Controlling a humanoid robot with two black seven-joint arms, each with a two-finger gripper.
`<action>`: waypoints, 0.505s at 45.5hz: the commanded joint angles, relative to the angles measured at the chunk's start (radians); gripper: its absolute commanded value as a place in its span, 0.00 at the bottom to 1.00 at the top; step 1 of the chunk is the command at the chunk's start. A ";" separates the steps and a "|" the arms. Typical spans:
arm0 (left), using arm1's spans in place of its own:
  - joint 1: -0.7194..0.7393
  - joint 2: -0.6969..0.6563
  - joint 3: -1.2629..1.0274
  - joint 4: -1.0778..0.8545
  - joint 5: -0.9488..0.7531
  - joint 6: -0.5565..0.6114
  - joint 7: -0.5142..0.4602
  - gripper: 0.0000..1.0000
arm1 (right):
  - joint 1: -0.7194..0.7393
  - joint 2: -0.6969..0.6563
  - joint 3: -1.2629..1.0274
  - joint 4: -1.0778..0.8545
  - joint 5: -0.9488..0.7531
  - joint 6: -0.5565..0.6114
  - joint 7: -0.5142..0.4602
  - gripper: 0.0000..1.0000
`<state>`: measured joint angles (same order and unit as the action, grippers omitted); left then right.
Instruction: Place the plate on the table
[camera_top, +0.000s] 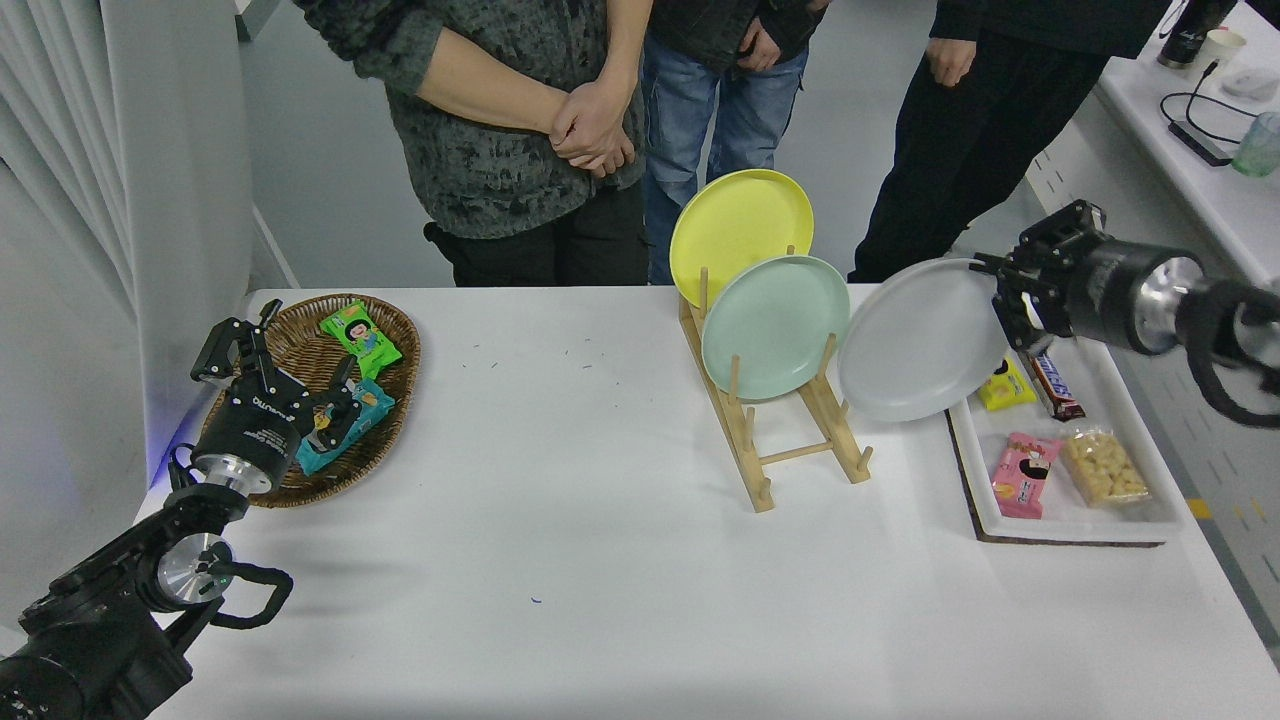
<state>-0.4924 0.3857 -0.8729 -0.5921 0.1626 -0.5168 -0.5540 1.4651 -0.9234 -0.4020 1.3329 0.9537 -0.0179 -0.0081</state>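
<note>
Plate (915, 345) first: I judge it stiff, fairly light and slick, likely to chip if dropped, so the rim is the only sensible hold — and my right gripper (1005, 300) has its jaws closed on the right edge there. It hangs tilted at centre right of the frame, clear of the wooden rack (790, 440), partly over the white tray (1075, 520). It is round, plain light grey, smooth, shallow-rimmed. Bare table (560, 520) lies lower centre. My left gripper (270, 360) sits parked at lower left over the basket (395, 345), fingers apart.
</note>
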 joint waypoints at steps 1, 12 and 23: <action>0.000 0.001 0.000 0.000 0.000 0.000 0.000 0.98 | 0.026 -0.035 -0.104 0.046 0.213 0.055 0.019 0.00; 0.000 -0.001 0.000 0.000 0.000 0.000 0.000 0.98 | -0.005 -0.023 -0.103 0.089 0.378 0.035 0.046 0.00; 0.000 -0.001 0.000 0.000 0.000 0.000 0.000 0.98 | -0.097 0.035 -0.077 0.114 0.439 0.022 0.123 0.00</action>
<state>-0.4924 0.3856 -0.8728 -0.5921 0.1626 -0.5169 -0.5537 1.4341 -0.9236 -0.4903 1.4153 1.3152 0.0111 0.0465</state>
